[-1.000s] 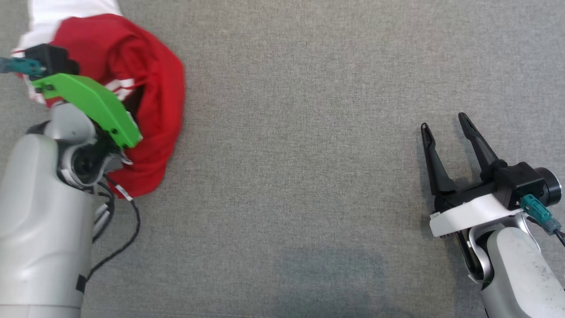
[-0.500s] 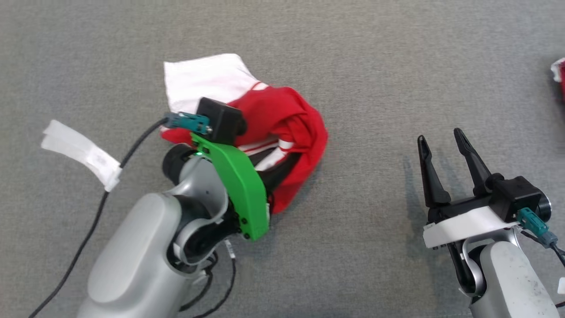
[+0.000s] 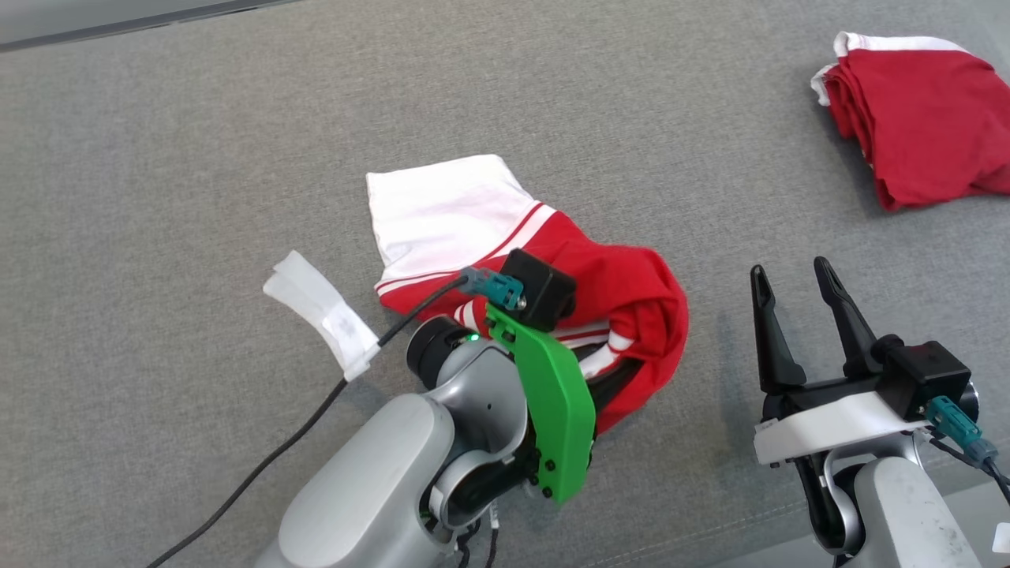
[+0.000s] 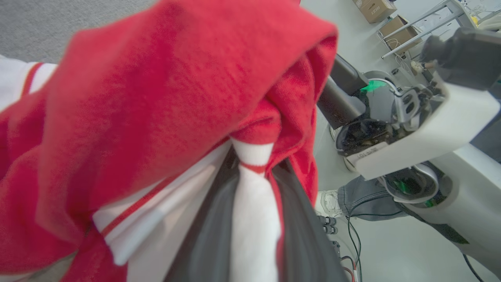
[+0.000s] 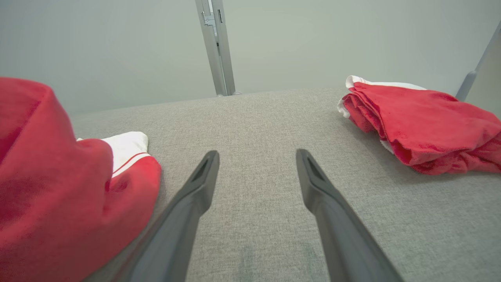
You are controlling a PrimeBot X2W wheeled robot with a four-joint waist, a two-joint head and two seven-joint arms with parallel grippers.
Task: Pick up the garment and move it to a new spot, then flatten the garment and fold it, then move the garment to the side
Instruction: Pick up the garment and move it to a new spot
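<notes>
L pincer (image 4: 253, 172): fingers (image 4: 211, 243) close together, pinching a white band w/ a thin red stripe, an edge of the shirt (image 4: 156, 78). Red cloth bunches over the tips & hides them.

In head view the L pincer sits mostly under the green bracket (image 3: 552, 410) & the black camera block (image 3: 540, 293) on the L wrist. The shirt humps up round the grip. Its white part (image 3: 442, 213) lies flat on the grey surface (image 3: 197, 197), on the far-left side of the hump. Shirt is approx mid-surface, in front of the robot, left of the R pincer (image 3: 789, 270).

R pincer: fingers spread wide, nothing between them, pointing away from the robot over bare surface. It is near the shirt's right edge, not touching. R wrist view agrees: both fingers apart, grey cloth between, red hump at the left.

Further out:
- Red pile (image 3: 915, 118), folded, white edge showing, at the far-right corner of the surface, well apart from both pincers.
- Black cable (image 3: 260, 465) runs from the L wrist toward lower left w/ a white tape tag (image 3: 319, 315) on it, left of the shirt.
- L wrist view: the R arm's white bracket (image 4: 430, 129) at the right. Below it, a person's jeans leg & white shoe (image 4: 328, 203) on a pale floor. Cardboard boxes (image 4: 375, 9) in the bg.
</notes>
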